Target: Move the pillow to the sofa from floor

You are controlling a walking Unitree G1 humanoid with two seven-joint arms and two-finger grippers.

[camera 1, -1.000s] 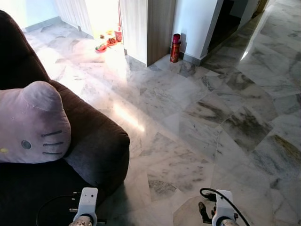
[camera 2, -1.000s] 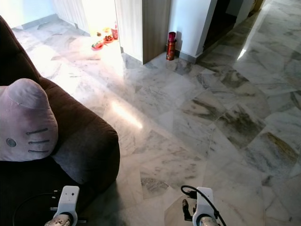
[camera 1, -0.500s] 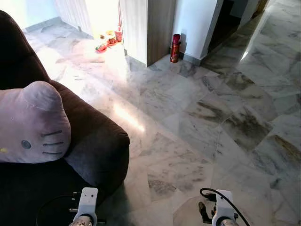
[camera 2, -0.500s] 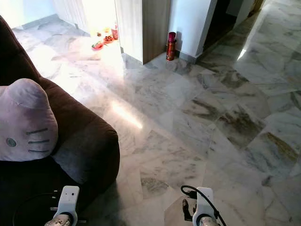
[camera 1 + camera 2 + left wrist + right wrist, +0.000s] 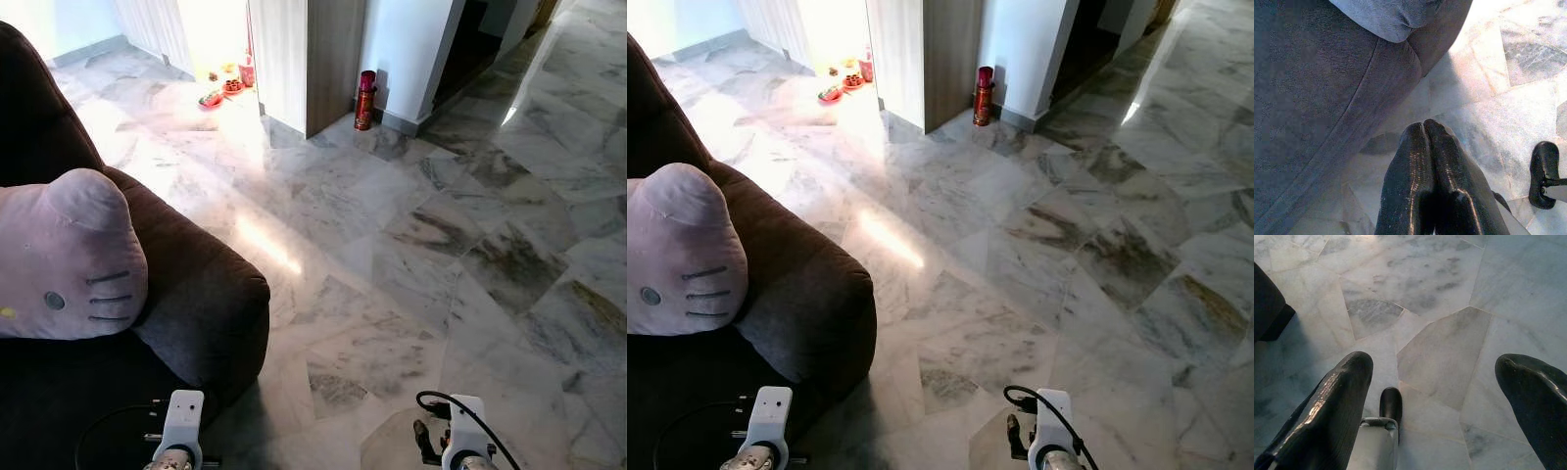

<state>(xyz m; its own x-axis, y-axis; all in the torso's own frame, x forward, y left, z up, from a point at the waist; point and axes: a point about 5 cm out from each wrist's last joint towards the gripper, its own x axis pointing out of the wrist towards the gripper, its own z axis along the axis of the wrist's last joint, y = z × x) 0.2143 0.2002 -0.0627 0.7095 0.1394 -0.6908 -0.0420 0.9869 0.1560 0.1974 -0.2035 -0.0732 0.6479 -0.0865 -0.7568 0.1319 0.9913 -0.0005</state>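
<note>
A pink cat-face pillow [image 5: 64,257] rests on the seat of the dark brown sofa [image 5: 201,294], leaning against its armrest at my left. Part of the armrest [image 5: 1391,17] also shows in the left wrist view, above the sofa's edge [image 5: 1327,98]. My left gripper [image 5: 1424,128] hangs shut and empty over the floor beside the sofa's front. My right gripper [image 5: 1437,369] hangs open over bare marble tiles, with nothing between its fingers. Both wrists [image 5: 181,431] sit low at the bottom of the head views.
Marble floor [image 5: 421,245] stretches ahead and to the right. A red canister [image 5: 365,99] stands by a white wall corner. Small red items [image 5: 220,90] lie on the floor in a sunlit doorway at the back. A dark passage opens at the far right.
</note>
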